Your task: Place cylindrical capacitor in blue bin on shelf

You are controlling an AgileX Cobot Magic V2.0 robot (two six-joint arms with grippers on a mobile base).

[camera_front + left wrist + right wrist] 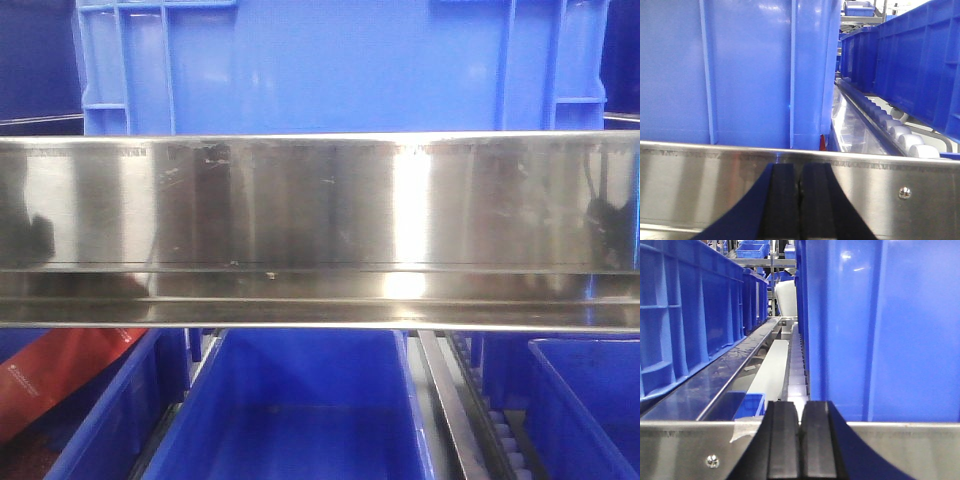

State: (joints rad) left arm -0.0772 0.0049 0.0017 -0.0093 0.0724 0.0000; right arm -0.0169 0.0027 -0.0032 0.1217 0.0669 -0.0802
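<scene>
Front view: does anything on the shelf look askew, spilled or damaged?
One oddity: a red object lies slanted in the lower-left bin, unlike the bare middle bin. The shelf rail shows only light scuffs. No spill.

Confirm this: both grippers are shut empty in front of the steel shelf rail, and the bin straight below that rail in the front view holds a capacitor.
Not quite. The front view shows the blue bin under the shelf rail bare inside, no capacitor visible. The rest holds: the left gripper and right gripper are shut empty before the rail.
</scene>
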